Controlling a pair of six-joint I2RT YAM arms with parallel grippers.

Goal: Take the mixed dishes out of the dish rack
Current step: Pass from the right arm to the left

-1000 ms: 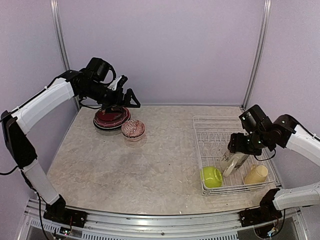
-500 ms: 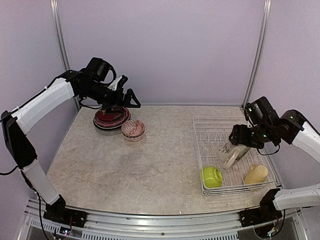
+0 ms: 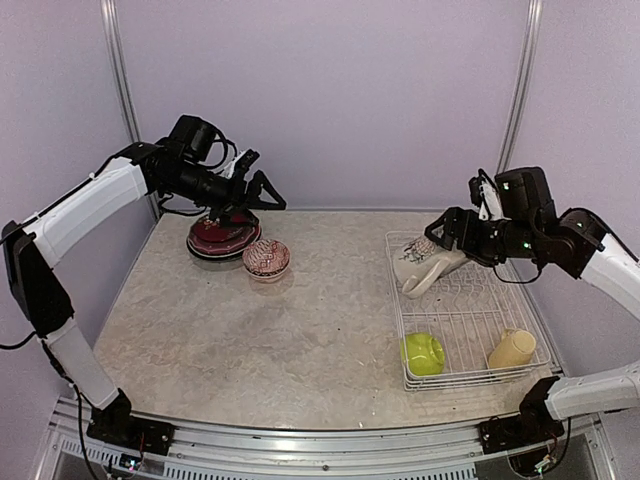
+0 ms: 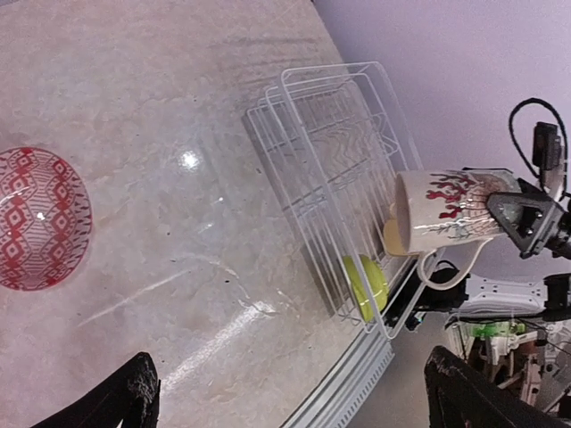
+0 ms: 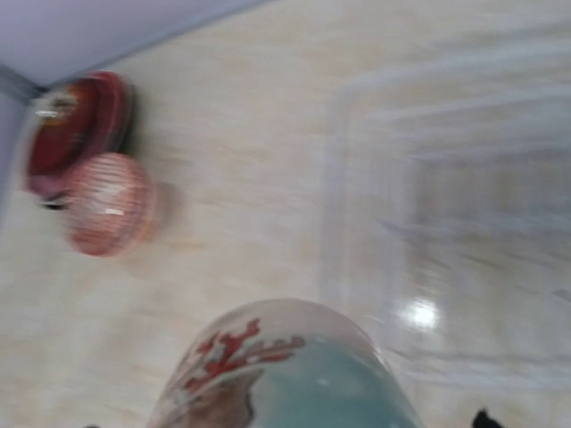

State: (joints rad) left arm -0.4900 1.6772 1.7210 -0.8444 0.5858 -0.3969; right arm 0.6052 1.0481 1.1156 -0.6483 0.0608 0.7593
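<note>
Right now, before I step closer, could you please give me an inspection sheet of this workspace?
Surface: pale marbled table.
Job's things: cream mug held lifted above the dish rack; lime-green bowl and yellow mug inside rack; plate stack and red-patterned bowl on table, far left.
Clutter: nothing seen.
Fingers: left fingers open above plate stack; right fingers shut on cream mug.
Cables: black cable loops under right wrist.
Surroundings: lilac walls, metal posts.

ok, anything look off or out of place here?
Nothing spilled or broken. Yellow mug lies on its side at the rack's near end; green bowl there looks tipped. Right gripper holds the cream mug tilted above the rack.
</note>
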